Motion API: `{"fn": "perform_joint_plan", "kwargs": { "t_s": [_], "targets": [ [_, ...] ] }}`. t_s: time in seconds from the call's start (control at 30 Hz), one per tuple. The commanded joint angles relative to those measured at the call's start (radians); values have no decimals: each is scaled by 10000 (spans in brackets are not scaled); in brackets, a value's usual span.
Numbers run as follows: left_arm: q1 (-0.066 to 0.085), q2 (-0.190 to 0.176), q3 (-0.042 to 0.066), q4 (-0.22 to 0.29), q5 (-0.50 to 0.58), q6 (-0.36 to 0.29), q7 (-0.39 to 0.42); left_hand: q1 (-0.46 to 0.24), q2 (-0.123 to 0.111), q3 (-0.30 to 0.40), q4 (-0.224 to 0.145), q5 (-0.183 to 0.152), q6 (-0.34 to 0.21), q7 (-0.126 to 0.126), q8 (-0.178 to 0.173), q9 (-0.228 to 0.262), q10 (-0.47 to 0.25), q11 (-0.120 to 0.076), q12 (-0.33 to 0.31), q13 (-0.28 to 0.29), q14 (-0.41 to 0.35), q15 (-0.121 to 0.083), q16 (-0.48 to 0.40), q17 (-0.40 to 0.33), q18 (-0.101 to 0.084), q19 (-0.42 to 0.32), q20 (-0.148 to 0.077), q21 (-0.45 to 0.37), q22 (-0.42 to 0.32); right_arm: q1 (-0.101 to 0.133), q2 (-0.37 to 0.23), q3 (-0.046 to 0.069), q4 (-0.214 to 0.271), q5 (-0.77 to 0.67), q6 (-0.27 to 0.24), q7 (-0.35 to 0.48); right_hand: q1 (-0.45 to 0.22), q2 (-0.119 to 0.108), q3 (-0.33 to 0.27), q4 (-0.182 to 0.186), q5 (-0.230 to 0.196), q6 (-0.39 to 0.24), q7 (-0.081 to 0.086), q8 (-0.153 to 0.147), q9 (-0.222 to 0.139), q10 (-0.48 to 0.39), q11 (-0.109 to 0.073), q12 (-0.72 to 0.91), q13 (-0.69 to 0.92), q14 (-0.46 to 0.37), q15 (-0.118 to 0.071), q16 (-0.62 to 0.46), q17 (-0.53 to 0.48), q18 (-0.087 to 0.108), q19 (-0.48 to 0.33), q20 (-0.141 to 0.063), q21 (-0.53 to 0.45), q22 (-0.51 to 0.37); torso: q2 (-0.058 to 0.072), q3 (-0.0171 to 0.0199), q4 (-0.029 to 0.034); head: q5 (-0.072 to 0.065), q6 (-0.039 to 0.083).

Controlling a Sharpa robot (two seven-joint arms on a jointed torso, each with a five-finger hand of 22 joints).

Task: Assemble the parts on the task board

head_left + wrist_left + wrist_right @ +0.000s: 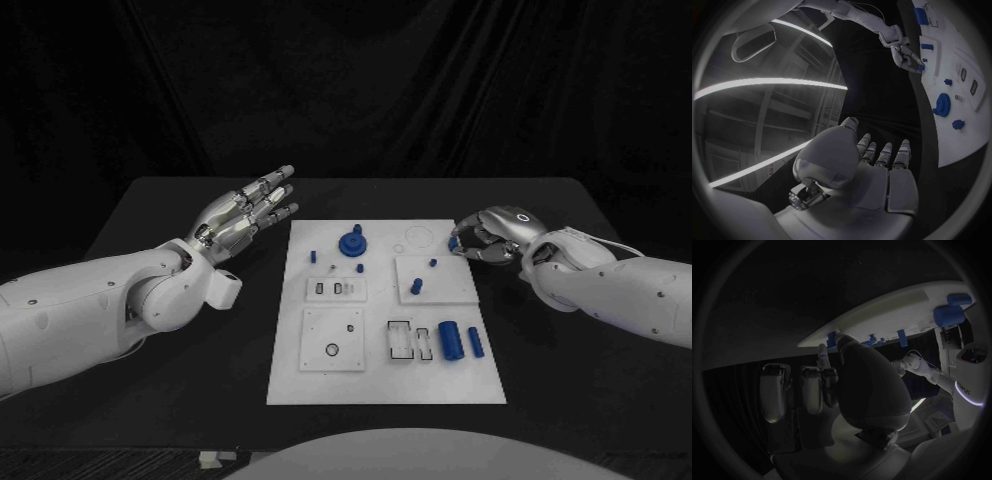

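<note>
The left hand [248, 212] was held wide apart, empty, left of the board [387, 385]. The right hand [490, 235] was curled at the board's right edge; any grasp could not be determined.

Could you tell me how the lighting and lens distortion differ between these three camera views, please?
Head view: even light, the white rectangular task board bright on the black table, edges straight. Left wrist view: fisheye bends the board's edge; bright curved light strips glare behind the silver left hand. Right wrist view: dim, the silver right hand mostly in shadow, with the board curved above it.
</note>
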Motion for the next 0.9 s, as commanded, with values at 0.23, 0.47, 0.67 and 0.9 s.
{"fn": "perform_joint_plan", "kwargs": {
  "t_s": [0.23, 0.47, 0.67, 0.9],
  "targets": [
    [-22, 1, 10, 32, 17, 109, 152, 102, -9, 99, -14, 57, 26, 42, 44, 14, 16, 67, -34, -10, -3, 49, -36, -11, 103, 35, 43, 43, 13, -65, 45, 1, -45, 3, 131, -141, 378, 44, 79, -95, 409, 461, -67, 669, 407, 1044, 14, 36, 2627, 975, 32, -86, 2220, 99, 674, 50, -96, 2397, -4, -1, -1, 21, -31],
    [-28, 9, 10, 30, 17, 116, 151, 102, -9, 99, -14, 57, 26, 42, 44, 14, 16, 67, -34, -10, -3, 49, -36, -11, 103, 35, 43, 43, 13, -80, 77, 1, -49, 3, 94, -93, 435, -37, 23, -107, 307, 320, -78, 739, 492, 1044, 3, 36, 2627, 977, 18, -79, 2229, 100, 671, 38, -103, 2395, -8, 1, 1, 18, -51],
    [-32, 13, 10, 31, 17, 118, 146, 106, -10, 113, -22, 59, 10, 42, 41, 12, 16, 68, -34, -10, -3, 51, -36, -11, 103, 33, 44, 41, 11, -85, 90, 1, -50, 3, 69, -98, 457, -7, -10, -59, 193, 382, -163, 973, 668, 1044, -60, 36, 2627, 978, -18, -75, 2234, 98, 677, 11, -94, 2399, -6, 3, -3, 25, -68],
    [-35, -1, 10, 34, 17, 112, 134, 106, -10, 113, -22, 59, 10, 42, 41, 12, 16, 68, -34, -10, -3, 51, -36, -11, 103, 33, 44, 41, 11, -87, 83, 2, -57, 3, 62, -152, 372, -58, -105, 5, -17, 271, -149, 1160, 849, 1044, -63, 36, 2627, 975, -32, -85, 2218, 103, 664, -12, -119, 2391, -5, -1, 3, 29, -75]
  ]
}}
